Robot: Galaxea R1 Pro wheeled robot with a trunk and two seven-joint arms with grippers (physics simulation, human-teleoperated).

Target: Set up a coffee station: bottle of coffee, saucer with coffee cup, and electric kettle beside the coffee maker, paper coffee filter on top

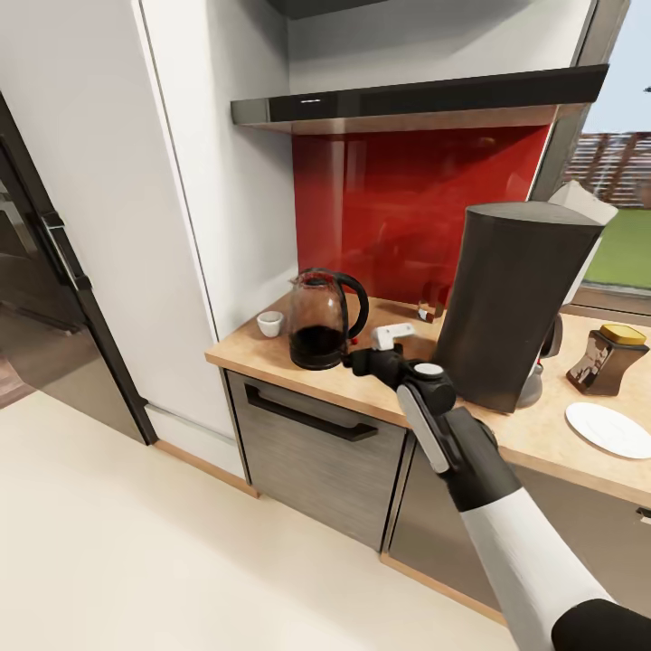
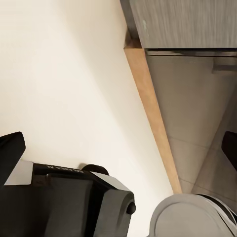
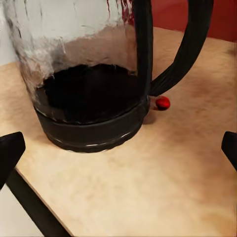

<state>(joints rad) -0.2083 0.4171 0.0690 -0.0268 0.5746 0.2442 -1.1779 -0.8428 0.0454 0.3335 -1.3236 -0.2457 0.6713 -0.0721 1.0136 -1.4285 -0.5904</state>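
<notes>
The electric kettle [image 1: 322,320], clear glass with a black base and looped handle, stands on the countertop [image 1: 271,359] left of the tall dark coffee maker [image 1: 515,303]. My right gripper [image 1: 358,362] hovers just in front of it. In the right wrist view the right gripper [image 3: 118,148] is open, with the kettle [image 3: 89,94] close ahead and untouched. The coffee cup [image 1: 269,323] sits left of the kettle. A white paper coffee filter [image 1: 586,203] rests at the coffee maker's top. The bottle of coffee [image 1: 608,359] and the saucer [image 1: 608,428] lie to its right. My left gripper [image 2: 118,153] is open over the floor.
The glossy black kitchen shelf [image 1: 416,98] hangs above a red backsplash [image 1: 407,208]. A white wall panel [image 1: 226,181] bounds the counter's left end. Dark grey cabinet fronts [image 1: 316,452] sit below. The pale floor [image 1: 136,542] opens to the left, and a window [image 1: 624,181] is at the right.
</notes>
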